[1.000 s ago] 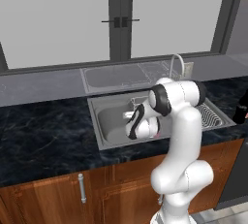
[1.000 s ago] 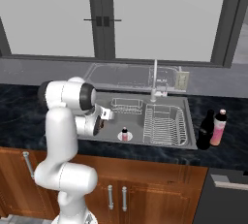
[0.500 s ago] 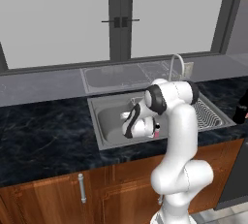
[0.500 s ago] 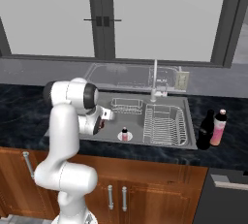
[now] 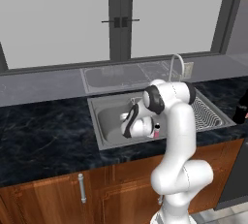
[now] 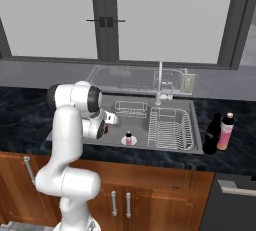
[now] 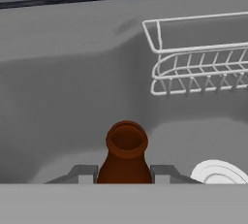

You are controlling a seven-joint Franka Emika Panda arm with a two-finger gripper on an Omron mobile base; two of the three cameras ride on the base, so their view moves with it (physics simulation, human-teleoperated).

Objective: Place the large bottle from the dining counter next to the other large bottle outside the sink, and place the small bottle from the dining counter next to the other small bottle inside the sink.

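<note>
My gripper [image 7: 126, 173] is shut on the small bottle [image 7: 126, 152], a tiny dark brown bottle with an open neck, low inside the sink [image 7: 72, 92]. From the base views the gripper [image 5: 129, 123] [image 6: 103, 126] hangs in the left part of the grey basin [image 5: 109, 121] [image 6: 145, 131]. The other small bottle [image 5: 156, 131] [image 6: 128, 138] stands upright on the basin floor a short way to its right. Two tall bottles, one near-black [image 6: 210, 134] and one showing a pink label [image 6: 226, 131], stand side by side on the counter right of the sink.
A white wire basket [image 7: 203, 58] [image 6: 131, 109] hangs at the basin's back wall. A wire dish rack [image 6: 170, 125] [image 5: 208, 114] fills the right half. The curved faucet [image 6: 160, 82] [image 5: 177, 65] rises behind. A white round disc [image 7: 218, 172] lies on the floor near the gripper.
The hand has shifted slightly left and down inside the basin, still shut on the small bottle. Nothing else has moved.
</note>
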